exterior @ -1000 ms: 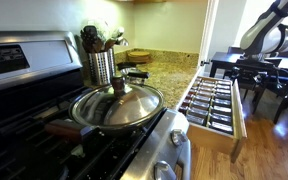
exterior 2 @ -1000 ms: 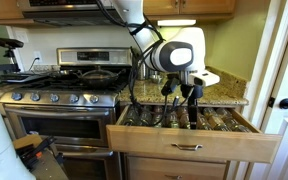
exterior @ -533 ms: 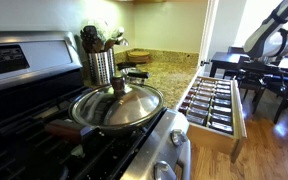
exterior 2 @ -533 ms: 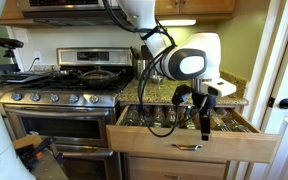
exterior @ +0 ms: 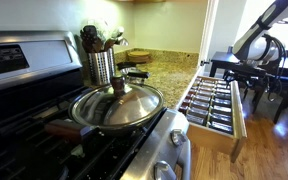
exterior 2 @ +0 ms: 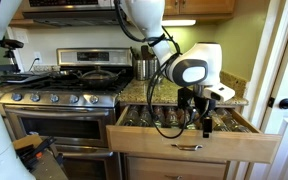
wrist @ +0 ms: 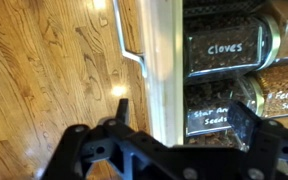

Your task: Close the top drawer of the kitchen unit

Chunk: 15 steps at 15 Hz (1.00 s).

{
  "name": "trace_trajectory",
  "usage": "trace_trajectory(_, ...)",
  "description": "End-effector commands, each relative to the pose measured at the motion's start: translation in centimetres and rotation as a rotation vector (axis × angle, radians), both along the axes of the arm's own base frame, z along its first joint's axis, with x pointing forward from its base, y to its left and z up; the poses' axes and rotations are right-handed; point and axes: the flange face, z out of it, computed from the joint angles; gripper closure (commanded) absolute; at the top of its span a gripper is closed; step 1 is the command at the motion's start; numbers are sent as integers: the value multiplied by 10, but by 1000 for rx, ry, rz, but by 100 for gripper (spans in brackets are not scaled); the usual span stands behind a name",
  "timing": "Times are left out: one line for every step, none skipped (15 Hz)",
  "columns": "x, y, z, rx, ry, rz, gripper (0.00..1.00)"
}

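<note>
The top drawer (exterior 2: 196,143) of the kitchen unit stands pulled out, full of labelled spice jars (wrist: 224,48); it also shows in an exterior view (exterior: 216,104). Its light wood front panel (wrist: 164,60) carries a metal handle (wrist: 128,50). My gripper (wrist: 185,118) is open and points down over the drawer's front. One finger is outside the panel over the wood floor, the other is over the jars. In both exterior views the gripper (exterior 2: 206,121) (exterior: 247,86) hangs just above the drawer's front right part.
A stove (exterior 2: 59,100) with a lidded pan (exterior: 117,106) stands beside the unit. A utensil holder (exterior: 101,62) is on the granite counter (exterior: 164,72). A dark table and chairs (exterior: 274,80) stand beyond the drawer. A white door (exterior 2: 284,90) is at the right.
The arm has swung inward toward the drawer's front panel, and the gripper has come lower over the front edge. The drawer has not moved.
</note>
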Motion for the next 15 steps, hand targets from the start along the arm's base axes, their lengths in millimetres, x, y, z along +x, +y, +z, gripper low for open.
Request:
trace_trajectory(16, 1, -11, 29, -25, 37, 0)
trace_trajectory(19, 2, -13, 32, -28, 44, 0)
trace_trajectory(22, 3, -16, 36, -29, 49, 0)
trace_trajectory(25, 3, -16, 36, -33, 54, 0)
trace_trajectory(26, 2, -16, 37, -37, 60, 0)
trace_trajectory(29, 4, -13, 37, -47, 70, 0)
trace_trajectory(32, 5, -11, 37, -53, 79, 0)
trace_trajectory(35, 7, -8, 40, -62, 89, 0)
trace_trajectory(38, 9, -7, 42, -68, 98, 0)
trace_trajectory(42, 12, -6, 44, -73, 108, 0)
trace_trajectory(46, 15, -6, 50, -76, 116, 0)
trace_trajectory(50, 18, -6, 53, -80, 125, 0)
trace_trajectory(54, 22, -5, 55, -85, 133, 0)
trace_trajectory(59, 26, -5, 54, -89, 141, 0)
trace_trajectory(65, 30, -5, 55, -95, 149, 0)
